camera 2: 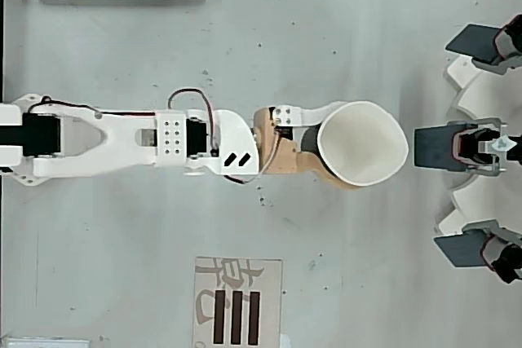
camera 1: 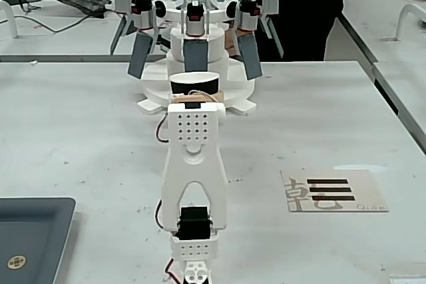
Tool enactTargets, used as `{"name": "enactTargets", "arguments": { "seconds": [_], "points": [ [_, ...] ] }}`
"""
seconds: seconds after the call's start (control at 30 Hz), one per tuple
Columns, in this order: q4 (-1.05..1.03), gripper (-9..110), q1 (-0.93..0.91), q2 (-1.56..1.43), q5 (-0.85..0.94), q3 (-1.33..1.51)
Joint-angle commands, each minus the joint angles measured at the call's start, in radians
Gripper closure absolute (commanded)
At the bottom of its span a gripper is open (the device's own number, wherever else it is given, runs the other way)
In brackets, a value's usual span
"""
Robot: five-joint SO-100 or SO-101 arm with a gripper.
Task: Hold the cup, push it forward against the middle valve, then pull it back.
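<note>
The cup point(camera 2: 363, 143) sits in my gripper point(camera 2: 338, 146), open side up, with a white rim and a black band lower down point(camera 1: 194, 84). A white finger point(camera 2: 322, 112) curves round one side and a tan finger point(camera 2: 298, 165) presses the other, so the gripper is shut on the cup. The middle valve point(camera 2: 436, 148) is an upright grey-blue flap point(camera 1: 195, 56) under a small black-and-white block with a red spot. In the overhead view a narrow gap separates the cup's rim from the flap. In the fixed view my arm's wrist point(camera 1: 194, 131) hides most of the gripper.
Slanted grey-blue flaps point(camera 1: 141, 54) point(camera 1: 247, 56) splay out on both sides of the middle one, around a white round column point(camera 1: 212, 48) on a white base point(camera 1: 153, 94). A dark tray point(camera 1: 33, 231) lies beside the arm's base, a printed card point(camera 1: 333, 191) on the other side.
</note>
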State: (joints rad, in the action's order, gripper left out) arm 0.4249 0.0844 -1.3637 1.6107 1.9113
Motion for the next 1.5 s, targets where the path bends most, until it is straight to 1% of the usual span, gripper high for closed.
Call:
{"name": "enactTargets", "arguments": {
  "seconds": [0.0, 0.4, 0.5, 0.6, 0.73, 0.93, 1.13, 1.27, 1.47],
  "points": [
    [-0.017, 98, -0.012, 0.038, 0.008, -0.152],
    [-0.156, 98, -0.008, 0.445, 0.0, -0.684],
    [-0.179, 98, -0.006, 0.508, -0.002, -0.764],
    [-0.186, 98, -0.006, 0.526, -0.003, -0.773],
    [-0.15, 98, -0.005, 0.453, -0.005, -0.666],
    [-0.038, 98, -0.008, 0.172, -0.002, -0.296],
    [-0.009, 98, -0.008, -0.08, 0.005, -0.006],
    [0.005, 98, -0.009, -0.149, 0.009, 0.066],
    [0.005, 98, -0.009, -0.175, 0.009, 0.078]
  ]
}}
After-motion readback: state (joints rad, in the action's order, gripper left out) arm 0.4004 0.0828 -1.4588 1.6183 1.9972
